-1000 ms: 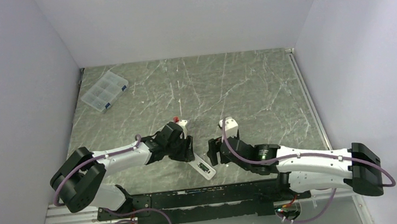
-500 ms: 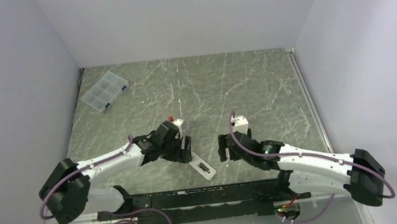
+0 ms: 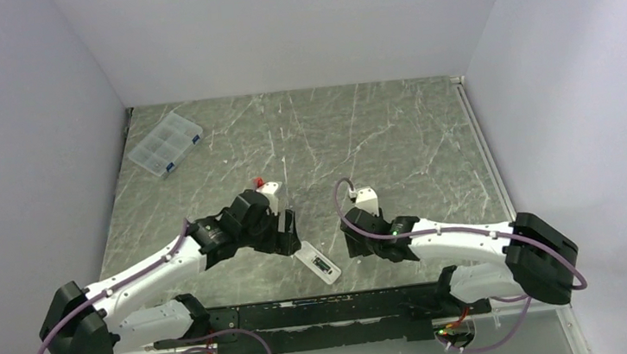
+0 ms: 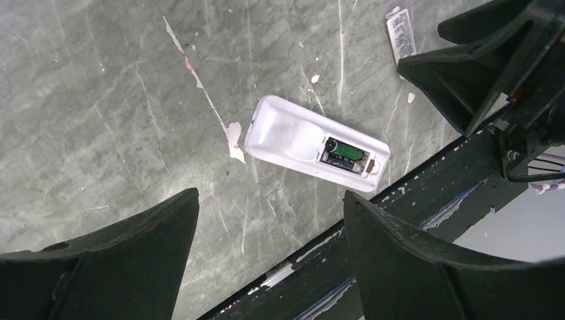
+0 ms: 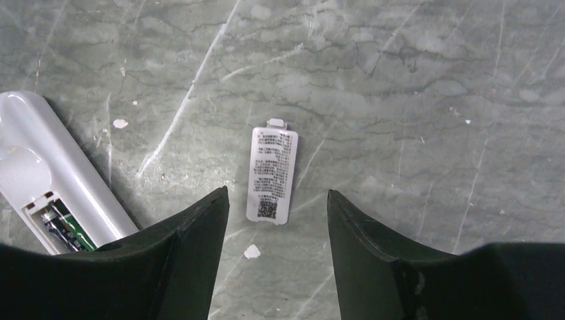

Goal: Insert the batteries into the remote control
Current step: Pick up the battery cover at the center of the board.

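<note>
The remote (image 4: pixel 313 143) lies face-down on the tabletop (image 3: pixel 393 135), batteries (image 4: pixel 346 150) in its recess. The left tool (image 4: pixel 271 195) hangs open beside it. The right tool (image 5: pixel 277 192) is open and empty over the cover (image 5: pixel 272 175), at the remote's 3 o'clock.

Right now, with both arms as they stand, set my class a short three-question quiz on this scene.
1. True or false: the left hand is shut on the remote.
2. Where is the small white cover? A) clipped onto the remote; B) flat on the table, below the open right hand; C) held in the left hand.
3. Fill in: the remote lies back up, and in its uncovered slot sits a greenish ____.

Key
1. False: it is open and holds nothing.
2. B.
3. battery.
</note>
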Tool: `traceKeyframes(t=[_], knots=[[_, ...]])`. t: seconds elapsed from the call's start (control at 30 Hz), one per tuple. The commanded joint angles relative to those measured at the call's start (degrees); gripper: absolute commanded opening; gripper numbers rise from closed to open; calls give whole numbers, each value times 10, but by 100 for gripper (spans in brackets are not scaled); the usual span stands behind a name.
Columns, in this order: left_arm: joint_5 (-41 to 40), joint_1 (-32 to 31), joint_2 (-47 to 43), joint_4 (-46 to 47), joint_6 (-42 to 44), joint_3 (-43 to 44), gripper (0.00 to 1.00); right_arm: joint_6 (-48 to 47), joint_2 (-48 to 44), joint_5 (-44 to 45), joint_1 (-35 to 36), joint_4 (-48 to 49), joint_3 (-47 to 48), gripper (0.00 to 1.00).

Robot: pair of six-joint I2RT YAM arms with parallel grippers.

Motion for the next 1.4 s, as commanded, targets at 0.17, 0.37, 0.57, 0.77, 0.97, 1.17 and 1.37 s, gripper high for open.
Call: traceKeyframes(t=[0.17, 0.37, 0.57, 0.77, 0.97, 1.17, 1.37], knots=[[2, -1, -44, -27, -8, 11, 85, -4, 63, 19, -10, 38, 49, 54], [0, -1, -57, -31, -9, 5, 84, 3, 90, 29, -15, 42, 58, 45], [-4, -1, -64, -36, -7, 6, 84, 8, 103, 33, -20, 48, 54, 40], [-5, -1, -67, -37, -6, 7, 84, 9, 115, 30, -22, 52, 56, 27], [3, -1, -64, -36, -7, 11, 84, 10, 99, 28, -23, 44, 61, 17], [61, -1, -58, -21, -12, 20, 84, 11, 40, 4, -23, 33, 72, 16], [114, -2, -57, 9, -25, 24, 81, 22, -10, -39, -23, 35, 86, 15]])
